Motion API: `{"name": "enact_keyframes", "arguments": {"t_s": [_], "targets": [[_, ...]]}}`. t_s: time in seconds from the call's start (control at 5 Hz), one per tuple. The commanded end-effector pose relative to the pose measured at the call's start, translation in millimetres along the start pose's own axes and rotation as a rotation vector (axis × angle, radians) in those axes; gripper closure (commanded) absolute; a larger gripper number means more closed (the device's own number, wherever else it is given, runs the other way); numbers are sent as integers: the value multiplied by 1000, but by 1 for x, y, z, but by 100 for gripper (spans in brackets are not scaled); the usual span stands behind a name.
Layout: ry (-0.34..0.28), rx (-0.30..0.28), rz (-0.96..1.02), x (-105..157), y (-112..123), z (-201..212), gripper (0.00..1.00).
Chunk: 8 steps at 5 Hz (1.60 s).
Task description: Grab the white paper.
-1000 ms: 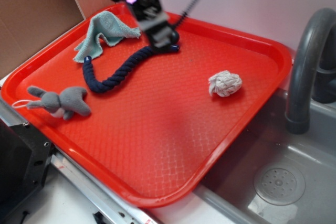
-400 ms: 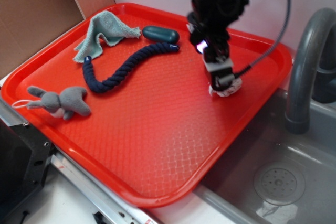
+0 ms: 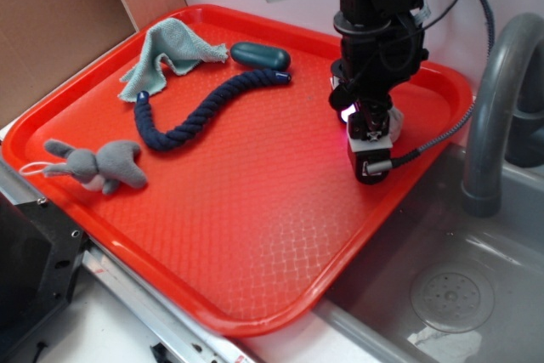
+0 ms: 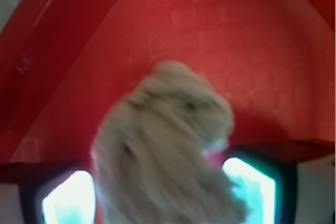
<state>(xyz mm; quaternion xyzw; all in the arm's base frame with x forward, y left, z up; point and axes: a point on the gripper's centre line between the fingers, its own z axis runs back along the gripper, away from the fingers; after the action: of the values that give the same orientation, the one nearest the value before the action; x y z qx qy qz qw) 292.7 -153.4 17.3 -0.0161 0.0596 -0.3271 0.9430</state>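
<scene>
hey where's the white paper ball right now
The white paper sits between the gripper fingers near the tray's right edge, beside the sink; the exterior view mostly hides it, while the wrist view shows it blurred against the red tray floor.

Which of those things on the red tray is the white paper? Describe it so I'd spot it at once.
Start at the red tray and go to its far right corner, beside the grey faucet. There the black gripper stands over a small off-white crumpled ball, the white paper, lying between its fingers. Unlike the flat teal cloth, navy rope and grey bunny, it is pale, round and wrinkled.
</scene>
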Motion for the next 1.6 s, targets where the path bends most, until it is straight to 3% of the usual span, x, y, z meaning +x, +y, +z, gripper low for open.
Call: {"name": "enact_keyframes", "arguments": {"t_s": [0.0, 0.2, 0.4, 0.6, 0.8, 1.2, 1.4], "targets": [[-42, 10, 11, 2, -11, 3, 100], [-47, 13, 12, 4, -11, 3, 100], [6, 118, 129, -6, -9, 17, 100], [-26, 107, 262, -41, -7, 59, 100], [7, 67, 420, -90, -2, 102, 100], [-76, 2, 651, -186, -22, 159, 100], [-101, 90, 725, -206, -30, 167, 100]]}}
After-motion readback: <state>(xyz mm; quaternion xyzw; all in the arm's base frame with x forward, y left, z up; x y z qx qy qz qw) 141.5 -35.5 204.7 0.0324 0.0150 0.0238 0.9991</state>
